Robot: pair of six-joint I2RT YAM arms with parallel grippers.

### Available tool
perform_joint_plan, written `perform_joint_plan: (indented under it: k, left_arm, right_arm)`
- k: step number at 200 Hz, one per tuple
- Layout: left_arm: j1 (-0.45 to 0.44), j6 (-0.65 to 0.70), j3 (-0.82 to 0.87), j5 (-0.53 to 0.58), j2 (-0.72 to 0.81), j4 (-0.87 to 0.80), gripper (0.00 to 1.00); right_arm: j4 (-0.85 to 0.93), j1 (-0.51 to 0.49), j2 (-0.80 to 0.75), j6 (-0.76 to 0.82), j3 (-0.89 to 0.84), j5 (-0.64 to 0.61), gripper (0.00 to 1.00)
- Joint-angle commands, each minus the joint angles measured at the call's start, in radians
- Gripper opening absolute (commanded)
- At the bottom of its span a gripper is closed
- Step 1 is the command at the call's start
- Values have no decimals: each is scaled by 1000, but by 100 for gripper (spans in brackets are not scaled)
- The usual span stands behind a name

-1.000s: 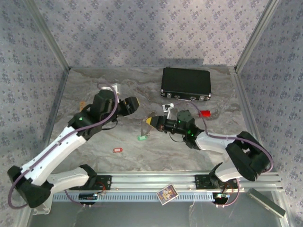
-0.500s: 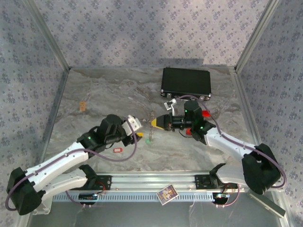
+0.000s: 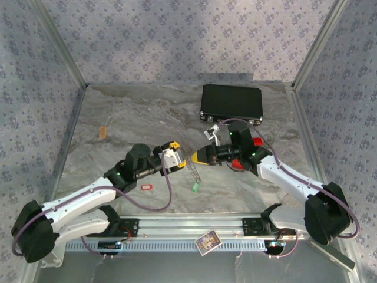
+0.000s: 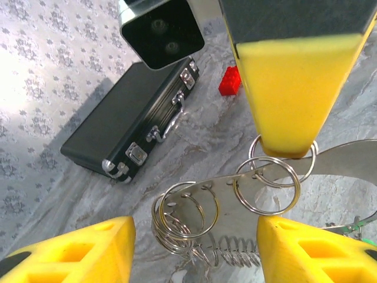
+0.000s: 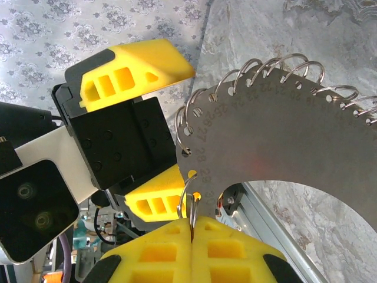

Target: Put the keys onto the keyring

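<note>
A crescent metal plate [image 5: 283, 153] threaded with several split rings hangs between the two grippers. My right gripper [image 5: 191, 227] is shut on one of these, the keyring [image 4: 277, 159], at the plate's end. My left gripper [image 4: 194, 247] is open, with its yellow fingers near that same end of the plate and its rings [image 4: 185, 215], clamping nothing. In the top view the left gripper [image 3: 175, 157] faces the right gripper [image 3: 197, 155] closely. The green key [image 3: 194, 186] shows just below the plate; I cannot tell if it hangs or lies there. The red key [image 3: 146, 187] lies on the table beside the left arm.
A black case [image 3: 231, 101] stands at the back of the table, also seen in the left wrist view [image 4: 129, 124]. A red block [image 4: 230, 81] lies near it. A small orange piece [image 3: 102, 132] lies at the left. A card [image 3: 207, 242] sits on the front rail.
The left arm has swung from the back left to the middle, bringing its open jaws down close to the plate. The right gripper has shifted with the plate, and the green key has moved right and nearer.
</note>
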State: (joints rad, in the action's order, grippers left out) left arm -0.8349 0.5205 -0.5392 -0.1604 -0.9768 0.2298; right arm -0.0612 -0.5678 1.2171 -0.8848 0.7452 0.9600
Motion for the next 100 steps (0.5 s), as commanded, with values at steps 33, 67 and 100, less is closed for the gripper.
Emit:
perform_joint_plan:
  k: [33, 67, 100]
  left_arm:
    - [-34, 60, 1, -39, -18, 21, 64]
    - [-59, 82, 12, 49, -23, 71, 77]
    - [-63, 68, 21, 113, -7, 129, 74]
  right_arm:
    - [13, 6, -8, 20, 52, 41, 0]
    - [13, 5, -11, 17, 59, 43, 0]
    - [34, 4, -16, 30, 55, 40, 0]
